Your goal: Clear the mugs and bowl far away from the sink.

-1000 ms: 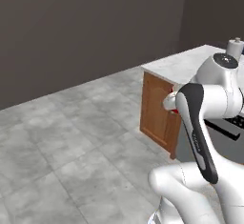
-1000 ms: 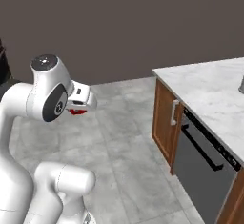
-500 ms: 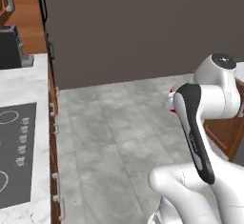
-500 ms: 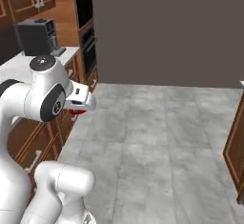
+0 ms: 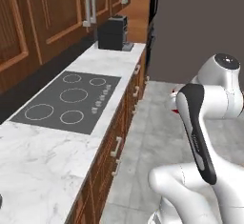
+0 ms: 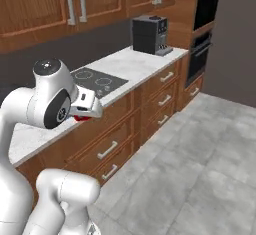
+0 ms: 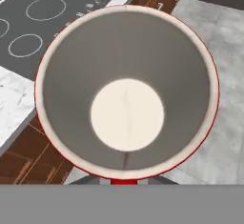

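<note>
I am holding the red mug (image 7: pixel 126 94) pinched in my pincer (image 6: pixel 86 110), hanging over the floor (image 6: pixel 200 164), beside the stove (image 5: pixel 69 101) on the surface (image 5: pixel 38 170)

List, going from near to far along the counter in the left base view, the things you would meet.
Bare marble counter → black stovetop → coffee machine at the far end, with the built-in oven beyond it.
</note>
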Controlling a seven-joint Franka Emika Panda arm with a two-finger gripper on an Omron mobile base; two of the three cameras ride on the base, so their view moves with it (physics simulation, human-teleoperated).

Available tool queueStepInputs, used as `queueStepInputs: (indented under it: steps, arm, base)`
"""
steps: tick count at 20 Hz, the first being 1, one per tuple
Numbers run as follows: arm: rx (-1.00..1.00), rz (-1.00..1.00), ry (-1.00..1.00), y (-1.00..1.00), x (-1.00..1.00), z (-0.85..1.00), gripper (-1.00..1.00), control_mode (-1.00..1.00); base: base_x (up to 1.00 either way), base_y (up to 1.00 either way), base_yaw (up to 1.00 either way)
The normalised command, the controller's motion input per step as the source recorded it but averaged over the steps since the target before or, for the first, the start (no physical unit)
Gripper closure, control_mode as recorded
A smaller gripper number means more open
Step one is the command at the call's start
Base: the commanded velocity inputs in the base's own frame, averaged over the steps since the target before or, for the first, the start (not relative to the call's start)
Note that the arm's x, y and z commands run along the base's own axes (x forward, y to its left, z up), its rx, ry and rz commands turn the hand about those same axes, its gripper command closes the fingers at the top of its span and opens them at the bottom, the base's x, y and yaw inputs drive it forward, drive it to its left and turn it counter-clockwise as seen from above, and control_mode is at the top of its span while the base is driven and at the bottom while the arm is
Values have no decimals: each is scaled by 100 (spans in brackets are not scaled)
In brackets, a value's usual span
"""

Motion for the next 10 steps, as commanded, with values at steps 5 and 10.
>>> queueStepInputs:
  steps: [5,10]
  arm:
    - [0,0,0,0,0,0,100,100]
    - [0,0,0,0,0,0,100,100]
  base:
    - [-38,0,79]
    - [-30,-12,75]
